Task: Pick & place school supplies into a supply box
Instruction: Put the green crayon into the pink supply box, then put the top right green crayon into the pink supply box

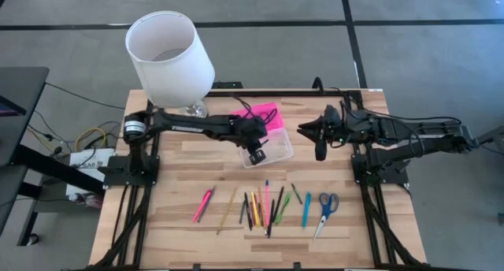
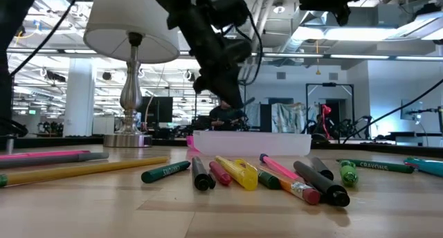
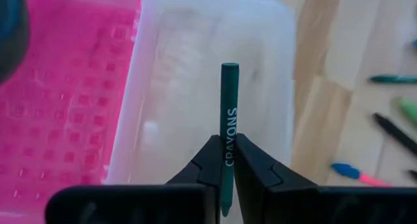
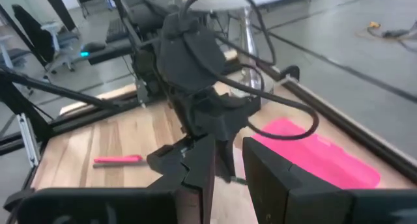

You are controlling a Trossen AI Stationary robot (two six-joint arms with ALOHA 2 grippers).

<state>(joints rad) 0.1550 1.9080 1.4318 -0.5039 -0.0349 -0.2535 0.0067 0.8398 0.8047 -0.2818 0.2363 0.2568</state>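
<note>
My left hand (image 1: 257, 154) hangs over the clear base of the supply box (image 1: 277, 149), its walls on every side below me, fingers clamped on a dark green crayon (image 3: 228, 136). The crayon's long axis runs straight out past my fingertips, over the box. The pink lid (image 1: 264, 113) lies open toward the lamp (image 1: 169, 50). My right hand (image 1: 321, 149) is moving, raised beside the box, fingers slightly apart, holding nothing. The other pens (image 1: 264, 206) and scissors (image 1: 326, 209) lie in a row on the wooden surface (image 1: 181, 165), well apart from the box.
</note>
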